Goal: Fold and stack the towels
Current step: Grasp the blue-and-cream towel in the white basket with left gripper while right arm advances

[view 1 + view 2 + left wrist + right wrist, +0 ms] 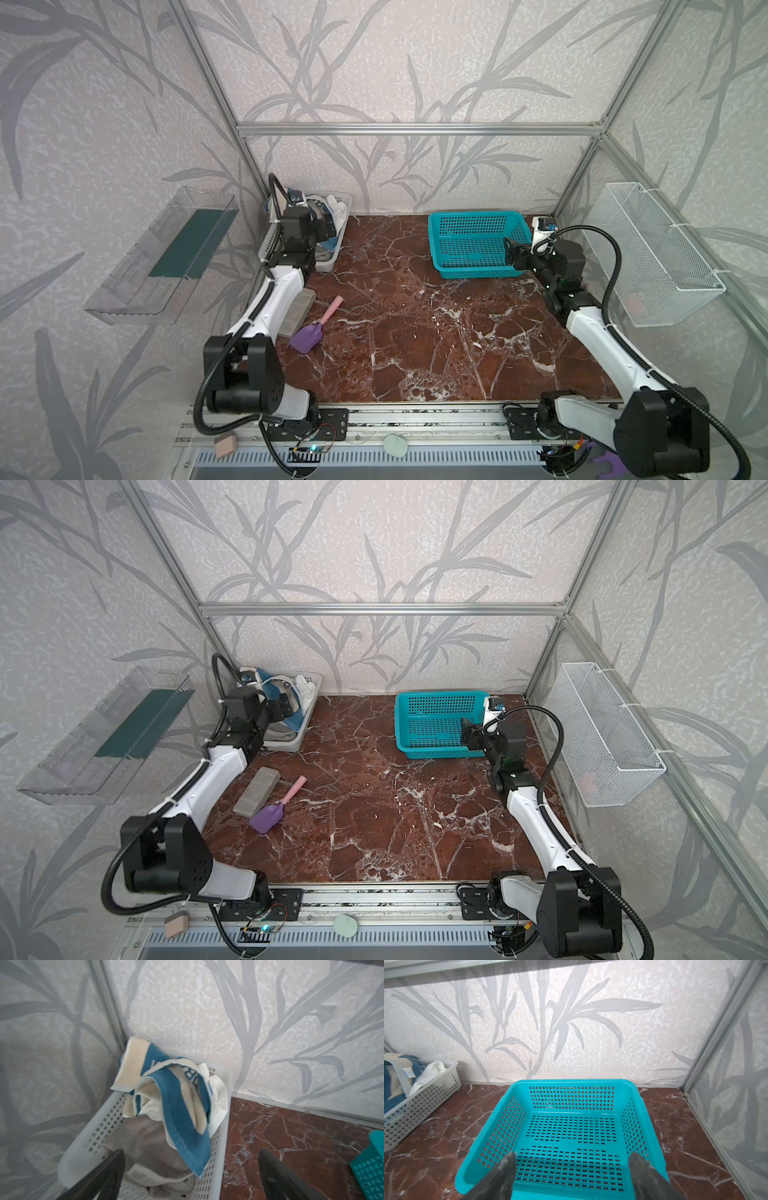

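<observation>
Three towels lie crumpled in a white perforated basket (pixel 217 1147) in the back left corner. The blue-and-cream towel (pixel 180 1109) lies on top, the white towel (pixel 219 1103) behind it and the grey towel (pixel 149 1142) underneath. In both top views the blue towel (pixel 320 205) (pixel 270 685) shows past the left arm. My left gripper (pixel 191 1155) (pixel 326 226) hovers open over the basket's near end, with nothing between its fingers. My right gripper (pixel 572 1155) (pixel 513 253) is open above the near edge of the teal basket (pixel 571 1082) (pixel 469 216), holding nothing.
A flat grey slab (pixel 257 791) and a purple scoop with a pink handle (pixel 276 806) lie on the marble table near the left arm. A clear shelf (pixel 166 257) hangs on the left wall and a wire basket (pixel 656 253) on the right wall.
</observation>
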### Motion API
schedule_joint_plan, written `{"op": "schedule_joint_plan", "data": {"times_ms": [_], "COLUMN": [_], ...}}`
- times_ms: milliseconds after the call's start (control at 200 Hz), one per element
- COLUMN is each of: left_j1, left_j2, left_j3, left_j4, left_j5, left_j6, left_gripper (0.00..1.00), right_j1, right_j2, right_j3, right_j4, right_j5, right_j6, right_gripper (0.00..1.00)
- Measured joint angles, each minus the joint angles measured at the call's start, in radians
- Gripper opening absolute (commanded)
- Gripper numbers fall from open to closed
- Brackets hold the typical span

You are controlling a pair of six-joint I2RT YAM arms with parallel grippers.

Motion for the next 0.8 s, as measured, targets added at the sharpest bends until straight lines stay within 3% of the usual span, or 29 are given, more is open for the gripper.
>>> {"op": "schedule_joint_plan", "data": {"times_ms": [275,520,605,670,720,800], "left_j1": [0.018,0.092,0.110,0.124,0.131,0.134], "left_j2": [0.360,0.583,0.628,0.655,0.664,0.661], "left_j3": [0.301,0.503,0.534,0.549,0.550,0.547], "left_j4": [-0.206,-0.254,-0.246,-0.240,-0.237,-0.222], "left_j5": [-0.003,0.020,0.055,0.089,0.109,0.137], "left_j6": [-0.077,-0.151,-0.168,-0.180,-0.177,-0.180], "left_gripper": [0.96,0.86,0.70,0.47,0.39,0.16], "right_j1": [0.298,0.357,0.363,0.368,0.374,0.386], "right_j2": [0.190,0.371,0.426,0.457,0.468,0.468], "right_j3": [0.140,0.236,0.296,0.336,0.356,0.363], "right_j4": [-0.195,-0.229,-0.255,-0.270,-0.278,-0.278], "right_j5": [0.023,0.021,0.014,0.012,0.012,0.013], "right_j6": [0.014,0.042,0.043,0.042,0.040,0.032], "right_gripper": [0.83,0.81,0.78,0.76,0.74,0.72]}}
